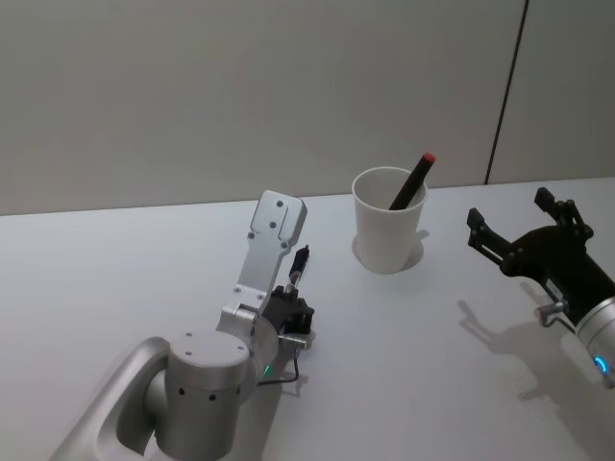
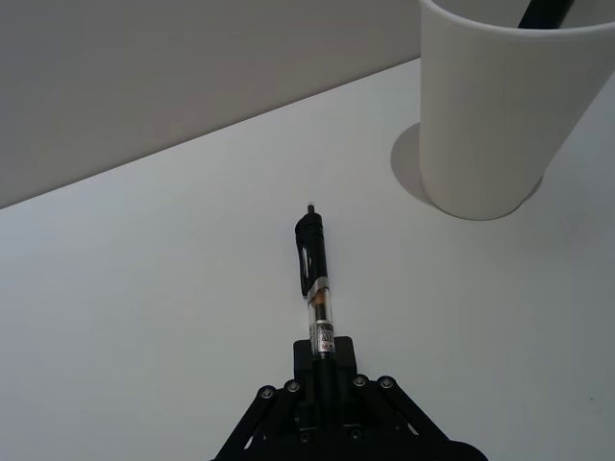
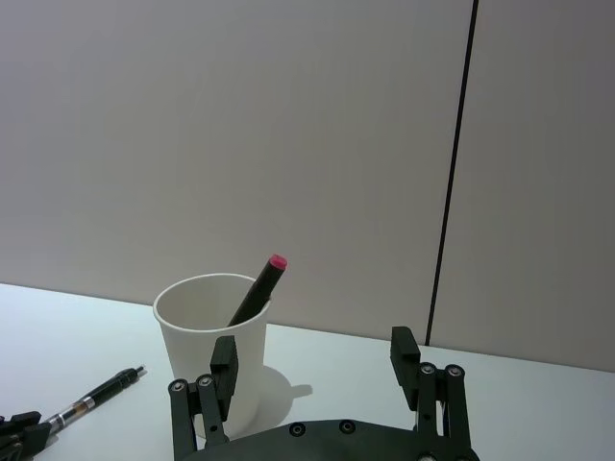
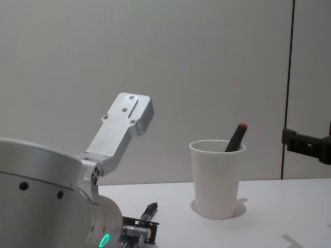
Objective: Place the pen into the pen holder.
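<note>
**One marker in the cup, the pen in my left grip**

I see the pen holder (image 1: 389,230) upright on the table (image 1: 115,279), with a red-capped marker (image 1: 413,181) leaning inside against its rim. My left gripper (image 2: 325,376) is clamped on the pen (image 2: 314,274), low over the table to the left of the pen holder. The pen's long axis runs forward toward the wall, clip end leading. My right gripper (image 1: 509,211) hangs spread wide, to the right of the pen holder.

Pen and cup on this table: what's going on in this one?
The left tool is shut on the end of a black pen, low over the table, left of the white pen holder and not yet at it. The pen holder stands upright and already has a red-tipped pen leaning inside. The right tool hangs open to the holder's right, holding nothing.
</note>
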Action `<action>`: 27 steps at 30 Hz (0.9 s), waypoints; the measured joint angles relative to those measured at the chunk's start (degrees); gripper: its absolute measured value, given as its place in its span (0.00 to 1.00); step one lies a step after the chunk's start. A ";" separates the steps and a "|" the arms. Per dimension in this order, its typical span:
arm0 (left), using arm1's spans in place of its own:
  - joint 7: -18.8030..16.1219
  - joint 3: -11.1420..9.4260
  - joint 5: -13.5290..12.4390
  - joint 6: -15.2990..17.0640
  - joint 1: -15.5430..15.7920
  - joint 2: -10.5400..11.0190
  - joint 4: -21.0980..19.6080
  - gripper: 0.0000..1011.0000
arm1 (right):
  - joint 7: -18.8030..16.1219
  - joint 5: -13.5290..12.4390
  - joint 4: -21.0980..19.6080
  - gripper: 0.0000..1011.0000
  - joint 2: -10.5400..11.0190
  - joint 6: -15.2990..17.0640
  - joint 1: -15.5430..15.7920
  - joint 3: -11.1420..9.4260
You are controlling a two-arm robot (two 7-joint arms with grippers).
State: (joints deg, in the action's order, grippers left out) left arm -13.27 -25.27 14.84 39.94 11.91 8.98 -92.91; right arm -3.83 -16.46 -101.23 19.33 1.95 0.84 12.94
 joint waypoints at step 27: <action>-11.16 3.01 1.39 -11.61 -3.14 -0.13 -3.28 0.13 | 0.00 0.00 0.00 0.99 0.00 0.00 0.00 0.00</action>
State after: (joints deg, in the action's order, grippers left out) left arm -24.44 -22.25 16.23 28.34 8.77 8.85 -96.19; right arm -3.82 -16.46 -101.23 19.33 1.95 0.84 12.94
